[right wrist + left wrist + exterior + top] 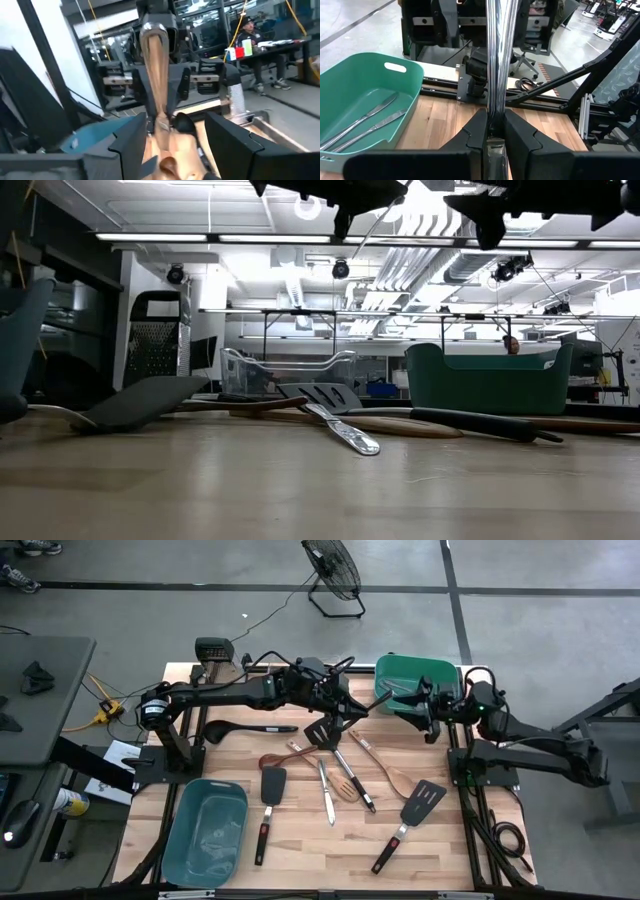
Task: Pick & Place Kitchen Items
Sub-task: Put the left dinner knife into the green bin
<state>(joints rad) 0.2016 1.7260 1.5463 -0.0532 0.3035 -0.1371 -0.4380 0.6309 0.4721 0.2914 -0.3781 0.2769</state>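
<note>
While the left pincer (492, 131) is clenched on a silvery metal utensil (497, 60), holding it upright above the bench (300, 850) near the upper middle of the high view, the right pincer (170, 132) sits just beside it, at the left edge of the green tub (440, 671), its fingers (227, 137) set apart around that same utensil. Whether it truly bears that utensil I cannot tell.

Two silvery pieces (365, 122) already lie inside the green tub. Other kitchen items rest on the bench: a black ladle (235, 729) at centre left, a black turner (270, 802) with a red-trimmed handle lower down, another turner (412, 817) at lower right, and wooden spoons (385, 768) between.

The main risk, as I judge it, is the two arms crowding each other by the tub: a small swing could knock the utensil against the other pincer. The smooth metal shaft is gripped near one end, so it could pivot or slip and drop short of the tub rim.
</note>
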